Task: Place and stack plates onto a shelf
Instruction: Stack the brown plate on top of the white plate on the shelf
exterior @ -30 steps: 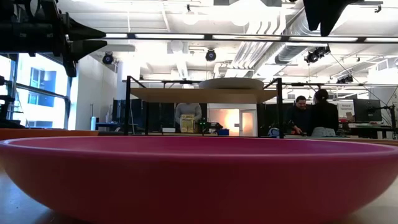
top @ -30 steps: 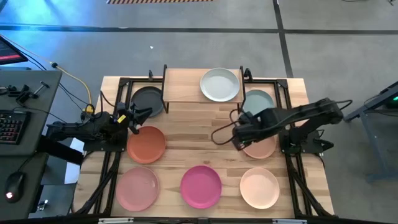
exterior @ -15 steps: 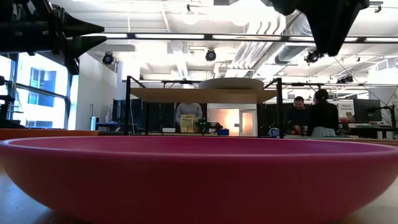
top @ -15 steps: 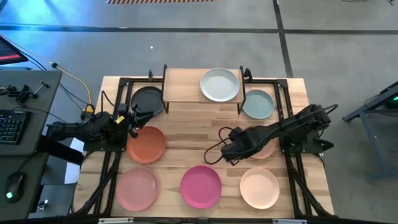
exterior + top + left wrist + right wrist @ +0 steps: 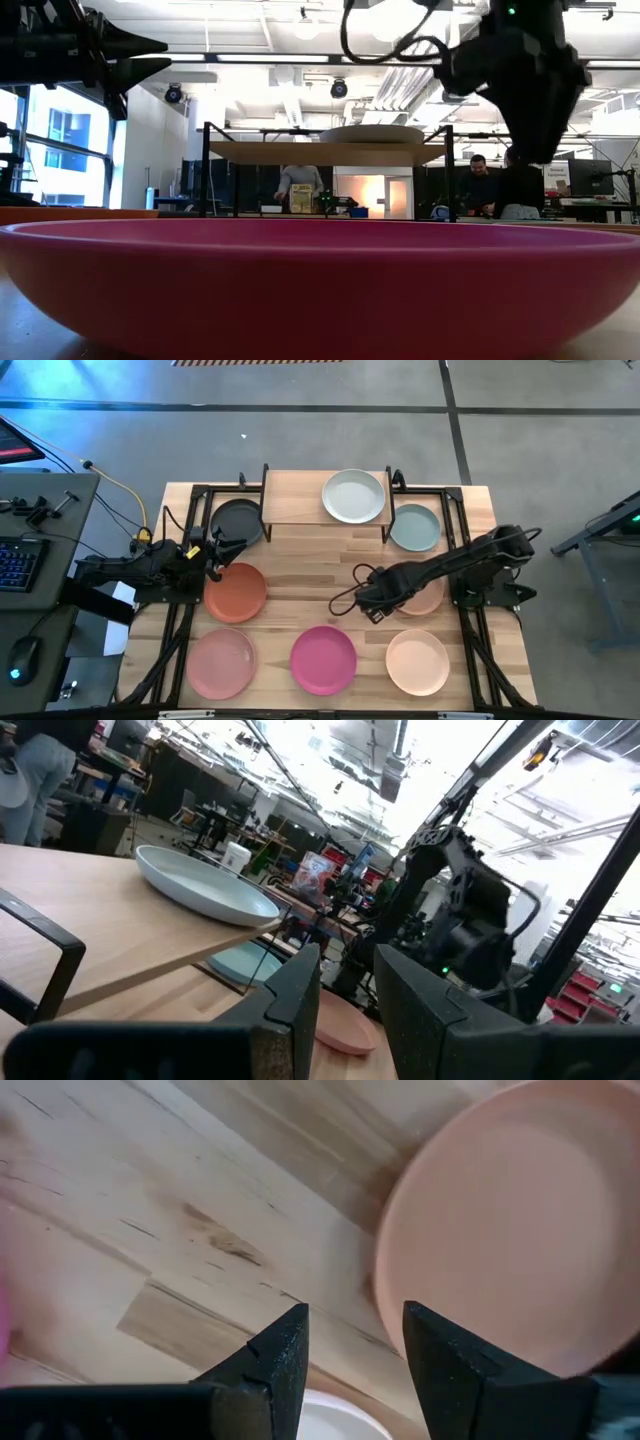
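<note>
Open workshop behind the rig, bright ceiling lights, people standing at far desks; slatted wooden bench (image 5: 300,575) carries everything.

Left to right, from overhead: left gripper (image 5: 222,548) waits at the bench's left edge between the dark grey plate (image 5: 236,520) and the terracotta plate (image 5: 235,592), fingers slightly apart, holding nothing. Pink plate (image 5: 220,662) lies at the near left corner, magenta plate (image 5: 323,659) next to it. The shelf (image 5: 290,496) stands at the far edge, and I count one plate on it, the grey-green plate (image 5: 353,495) on its right half. Right gripper (image 5: 366,603) hovers over bare wood just beside the tan plate (image 5: 428,598), fingers apart, empty. Pale teal plate (image 5: 415,527) sits just right of the shelf; cream plate (image 5: 417,661) at the near right.

Progress, my reading: one of eight placed, seven still on the bench, no stack started. Left half of the shelf is free.
</note>
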Motion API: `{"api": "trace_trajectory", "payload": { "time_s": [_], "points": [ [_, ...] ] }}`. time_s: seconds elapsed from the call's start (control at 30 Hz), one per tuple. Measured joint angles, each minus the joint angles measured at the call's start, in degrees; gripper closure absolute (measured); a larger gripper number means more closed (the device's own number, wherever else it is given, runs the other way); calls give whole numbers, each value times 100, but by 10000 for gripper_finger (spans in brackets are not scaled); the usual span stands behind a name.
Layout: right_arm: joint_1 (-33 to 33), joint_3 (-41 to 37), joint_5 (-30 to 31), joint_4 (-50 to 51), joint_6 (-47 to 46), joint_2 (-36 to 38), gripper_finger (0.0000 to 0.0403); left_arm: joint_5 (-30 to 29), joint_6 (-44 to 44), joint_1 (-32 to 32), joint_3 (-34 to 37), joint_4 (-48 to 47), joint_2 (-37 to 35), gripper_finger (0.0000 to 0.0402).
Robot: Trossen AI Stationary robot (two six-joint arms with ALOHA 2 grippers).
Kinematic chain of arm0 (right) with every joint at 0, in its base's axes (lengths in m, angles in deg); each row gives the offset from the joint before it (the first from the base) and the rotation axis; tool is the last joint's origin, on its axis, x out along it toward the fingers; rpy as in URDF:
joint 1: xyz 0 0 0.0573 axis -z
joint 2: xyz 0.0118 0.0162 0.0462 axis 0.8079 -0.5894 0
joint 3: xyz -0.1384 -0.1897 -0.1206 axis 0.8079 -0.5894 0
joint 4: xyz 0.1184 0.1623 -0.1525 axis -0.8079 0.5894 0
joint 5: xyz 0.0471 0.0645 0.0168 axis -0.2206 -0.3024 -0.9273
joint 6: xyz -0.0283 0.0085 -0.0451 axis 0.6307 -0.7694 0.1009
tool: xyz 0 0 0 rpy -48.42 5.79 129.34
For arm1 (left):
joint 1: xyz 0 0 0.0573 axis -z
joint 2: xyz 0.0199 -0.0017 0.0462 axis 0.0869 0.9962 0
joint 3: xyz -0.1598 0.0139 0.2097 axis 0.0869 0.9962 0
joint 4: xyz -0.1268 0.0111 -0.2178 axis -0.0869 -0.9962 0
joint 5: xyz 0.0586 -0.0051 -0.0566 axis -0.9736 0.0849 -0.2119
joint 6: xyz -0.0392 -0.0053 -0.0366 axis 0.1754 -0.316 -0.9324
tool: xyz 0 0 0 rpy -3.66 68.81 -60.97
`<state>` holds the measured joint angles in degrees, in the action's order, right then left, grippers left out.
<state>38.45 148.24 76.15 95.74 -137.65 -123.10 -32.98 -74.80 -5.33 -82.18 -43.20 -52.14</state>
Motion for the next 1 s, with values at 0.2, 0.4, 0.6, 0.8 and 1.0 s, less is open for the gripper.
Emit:
{"api": "trace_trajectory", "payload": {
  "time_s": [0.2, 0.4, 0.6, 0.8, 1.0],
  "points": [
    [125, -742, -93, -685, -7, 149, 259, -2, 2, 0, 0, 0, 1, 312],
    [159, -1181, -116, -1077, 51, 151, 259, -2, -2, 0, 0, 0, 2, 312],
    [159, -1544, -100, -1601, -55, 153, 259, -4, -2, 0, 0, 0, 2, 312],
    [159, -1706, -55, -1662, -229, 153, 260, -5, -2, 0, 0, 0, 0, 312],
    [159, -1849, -87, -1971, -410, 153, 291, -7, -1, -1, 0, 0, 0, 312]
  ]
}}
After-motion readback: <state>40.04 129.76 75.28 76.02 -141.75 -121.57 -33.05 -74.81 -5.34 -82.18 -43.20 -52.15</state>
